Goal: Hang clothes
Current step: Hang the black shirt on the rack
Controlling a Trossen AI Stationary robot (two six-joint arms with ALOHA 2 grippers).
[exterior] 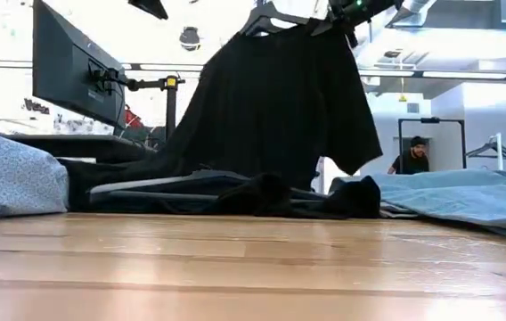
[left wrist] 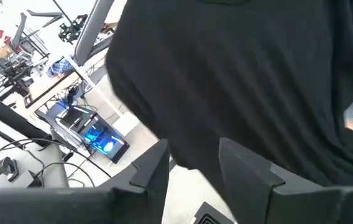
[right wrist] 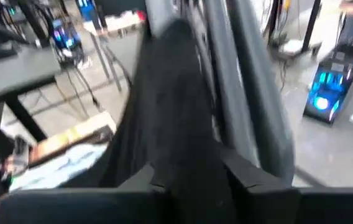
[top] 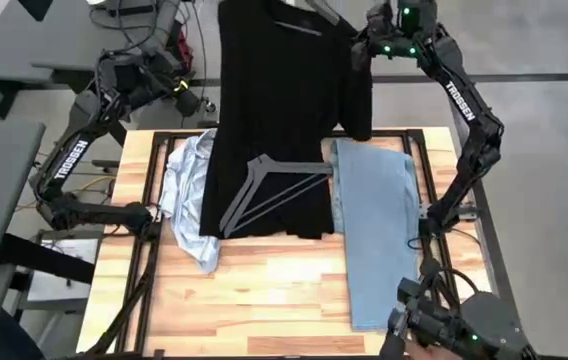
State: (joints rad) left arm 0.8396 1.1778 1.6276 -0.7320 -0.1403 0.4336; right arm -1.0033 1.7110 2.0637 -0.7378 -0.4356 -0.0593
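Observation:
The black t-shirt hangs on a grey hanger high over the table's far edge. Its lower part trails onto the table. My right gripper is shut on its shoulder. My left gripper stands open close by the shirt's left edge, which shows just beyond its fingers. A second grey hanger lies on the trailing cloth. The pale button shirt lies crumpled at the left. The jeans lie flat at the right. My right gripper has the black t-shirt's shoulder between its two fingers, up beside the grey hanger's arm. Whether the hanger's arm is inside the hold cannot be told. The shirt hangs below the fingers, its lower part resting on the table.
A black metal frame runs around the wooden table top. A dark device sits at the near right corner. Beyond the table are a monitor, desks and a person. Bare wood lies along the near edge.

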